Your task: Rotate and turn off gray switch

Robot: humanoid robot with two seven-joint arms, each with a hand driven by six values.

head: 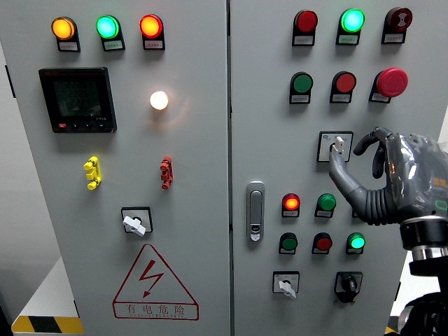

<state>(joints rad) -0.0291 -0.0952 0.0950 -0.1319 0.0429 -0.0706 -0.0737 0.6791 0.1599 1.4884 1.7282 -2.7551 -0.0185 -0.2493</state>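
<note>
Head view: gray control cabinet, two door panels [196,140]. Right hand [392,178] comes in from the right edge, raised at the right panel. Thumb and forefinger reach toward the gray switch [335,146], a small knob on a square plate mid-right panel, under the row of green, red and big red mushroom button [391,82]. Thumb tip [336,161] sits at the lower edge of the knob, forefinger [367,140] arcs over toward its right side; only the thumb is at the knob, the forefinger stands clear of it. Other fingers curled loosely behind. Knob pointer tilted slightly right of upright.

Below the switch: lit red lamp [291,204], green lamp [325,204], further row with bright green lamp [356,243]. Door handle [255,211] just right of the seam. Left panel: digital meter [77,99], lit white lamp [159,100], yellow clip [92,172], red clip [166,172], white rotary switch [135,222], warning triangle [155,283]. Left hand not visible.
</note>
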